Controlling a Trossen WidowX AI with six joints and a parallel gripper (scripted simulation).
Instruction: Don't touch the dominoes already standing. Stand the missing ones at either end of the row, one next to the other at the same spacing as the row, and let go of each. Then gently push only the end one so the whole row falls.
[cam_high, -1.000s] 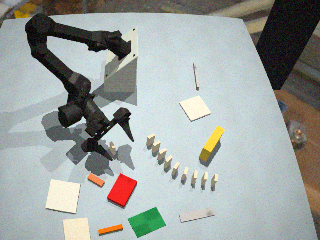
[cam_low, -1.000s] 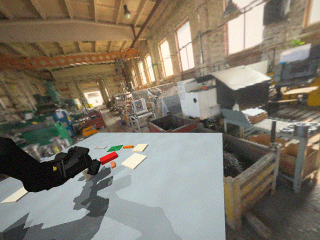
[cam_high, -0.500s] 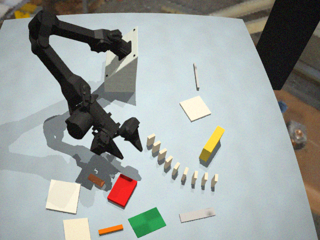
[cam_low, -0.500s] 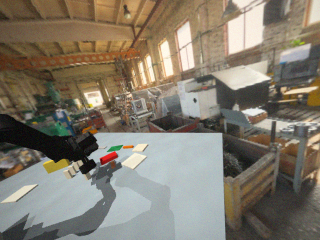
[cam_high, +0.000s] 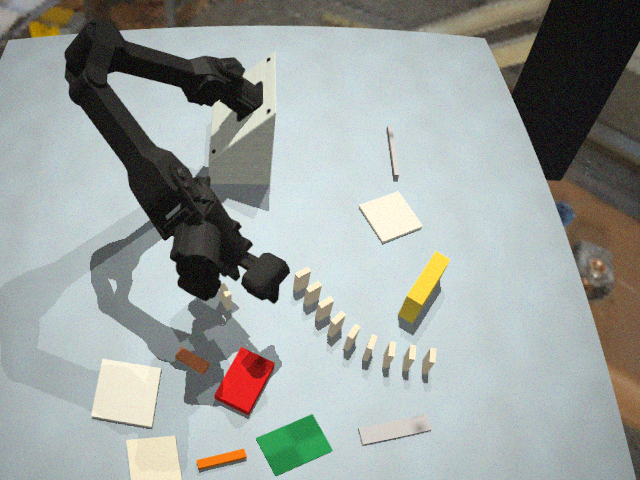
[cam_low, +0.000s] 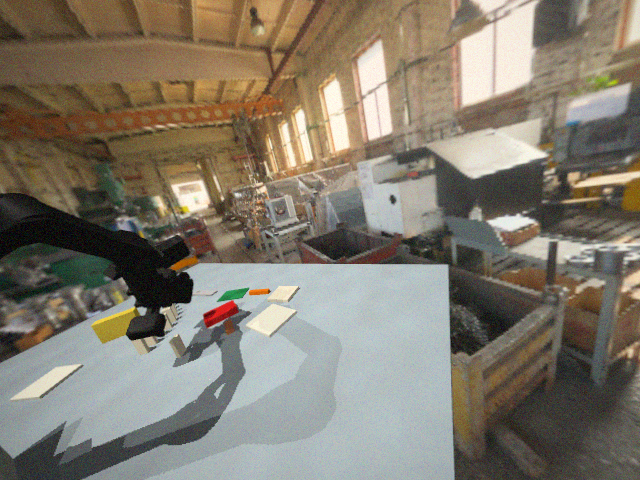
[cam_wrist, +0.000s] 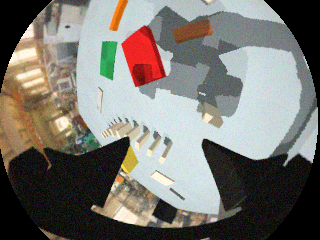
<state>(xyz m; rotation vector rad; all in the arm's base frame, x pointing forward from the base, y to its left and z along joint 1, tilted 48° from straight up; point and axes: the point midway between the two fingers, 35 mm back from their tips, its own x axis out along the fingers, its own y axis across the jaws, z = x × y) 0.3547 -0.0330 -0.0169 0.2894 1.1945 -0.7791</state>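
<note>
A curved row of several cream dominoes (cam_high: 337, 324) (cam_wrist: 141, 137) stands upright right of the arm. A separate cream domino (cam_high: 226, 299) (cam_low: 177, 346) (cam_wrist: 213, 116) appears upright, left of the row's near-arm end, with a gap much wider than the row's spacing. In the top view the arm partly covers it. My gripper (cam_wrist: 166, 141) is wide open and empty, above the table near this domino and the arm-side end of the row. Its fingertips are hidden in the top view. In the exterior view it covers part of the row.
A red block (cam_high: 245, 381) (cam_low: 220, 314) (cam_wrist: 144, 55) and a brown block (cam_high: 192, 360) (cam_wrist: 192, 31) lie near the separate domino. A yellow block (cam_high: 424, 286) (cam_low: 114, 325) is beyond the row. A green sheet (cam_high: 293, 444), an orange bar (cam_high: 221, 459) and flat cream tiles (cam_high: 127, 393) (cam_high: 390, 217) lie around.
</note>
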